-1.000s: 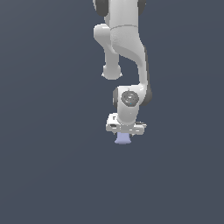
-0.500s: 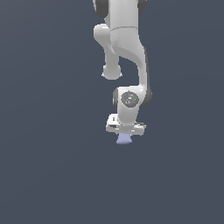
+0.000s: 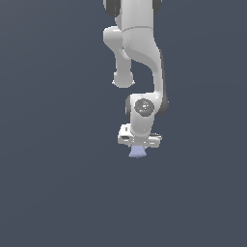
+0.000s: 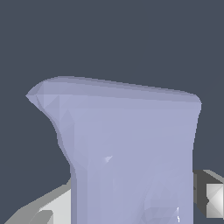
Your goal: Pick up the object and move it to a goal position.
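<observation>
My arm [image 3: 140, 53] comes down from the upper edge of the exterior view, white and jointed, bending at a round elbow and then dropping to the wrist, where a grey disc with a small red mark faces the camera. Below that wrist sits my gripper [image 3: 138, 148], a flat white bar set crosswise. The object [image 3: 137, 152] is directly under that bar, touching it, a small pale lavender-blue piece that is narrower than the bar and flares a little toward its lower end. Only its lower part shows beneath the bar; the rest is hidden behind my hand.

In the wrist view the object [image 4: 131, 153] fills most of the picture, very close to the camera. Its far end is a broad, slightly slanted edge with a pointed corner on one side, and below that corner the side curves inward to a narrower waist. The surface is faceted and evenly lit. One of my fingers [image 4: 213, 199] shows as a grey and white block just beside the object's waist, and a pale grey part of my hand shows on the opposite side of it. My fingers are set apart by the object's width, one on each side of the waist, holding the object between them.

Around the object everything is flat dark blue-grey background [image 3: 58, 183].
</observation>
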`<control>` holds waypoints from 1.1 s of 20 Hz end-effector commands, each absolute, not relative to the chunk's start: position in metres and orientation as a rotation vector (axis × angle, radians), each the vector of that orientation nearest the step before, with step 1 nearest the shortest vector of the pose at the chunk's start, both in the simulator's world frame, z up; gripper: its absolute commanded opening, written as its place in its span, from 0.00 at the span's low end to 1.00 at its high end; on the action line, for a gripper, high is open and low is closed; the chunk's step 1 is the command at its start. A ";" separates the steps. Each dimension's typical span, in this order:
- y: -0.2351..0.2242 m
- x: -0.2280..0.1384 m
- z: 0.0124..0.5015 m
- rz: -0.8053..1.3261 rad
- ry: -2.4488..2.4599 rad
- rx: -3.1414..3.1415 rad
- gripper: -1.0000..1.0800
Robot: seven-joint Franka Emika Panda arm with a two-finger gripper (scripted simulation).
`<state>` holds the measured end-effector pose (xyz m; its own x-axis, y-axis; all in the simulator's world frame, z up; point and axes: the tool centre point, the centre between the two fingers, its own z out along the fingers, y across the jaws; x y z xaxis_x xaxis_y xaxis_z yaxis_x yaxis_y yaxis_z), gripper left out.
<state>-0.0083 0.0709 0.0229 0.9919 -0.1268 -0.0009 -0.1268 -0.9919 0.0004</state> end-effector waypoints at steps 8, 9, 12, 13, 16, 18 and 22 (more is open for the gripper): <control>0.096 -0.032 0.061 0.000 -0.199 3.135 0.00; 0.100 -0.036 0.068 0.000 -0.199 3.135 0.00; 0.114 -0.049 0.089 0.000 -0.199 3.135 0.00; 0.119 -0.054 0.097 0.000 -0.199 3.135 0.00; 0.135 -0.069 0.122 0.000 -0.199 3.135 0.00; 0.145 -0.080 0.139 0.000 -0.198 3.134 0.00; 0.166 -0.099 0.171 0.001 -0.198 3.134 0.00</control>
<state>-0.0910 0.1586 0.1589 0.9921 -0.1255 0.0005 -0.1255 -0.9921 0.0007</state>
